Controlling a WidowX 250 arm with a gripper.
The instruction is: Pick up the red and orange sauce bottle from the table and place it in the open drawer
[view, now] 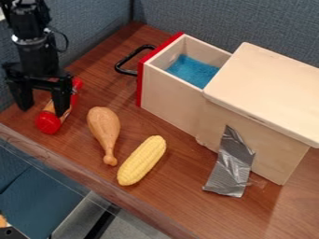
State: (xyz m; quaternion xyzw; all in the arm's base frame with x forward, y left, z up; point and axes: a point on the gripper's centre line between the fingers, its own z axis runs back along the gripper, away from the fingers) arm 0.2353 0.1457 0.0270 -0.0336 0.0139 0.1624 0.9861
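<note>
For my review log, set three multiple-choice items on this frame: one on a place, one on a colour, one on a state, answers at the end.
1. Where does the drumstick lie?
A) On the wooden lid
B) Between the corn and the red-capped bottle
C) Under the silver tape

2. What colour is the drawer's front?
A) Red
B) Green
C) White

3. How are the fingers of the claw?
A) Pressed together
B) Closed on the corn
C) Spread apart

Key:
1. B: it rests on the table with one of them on either side.
2. A: the panel behind the black handle is red.
3. C: a wide gap shows between them.
</note>
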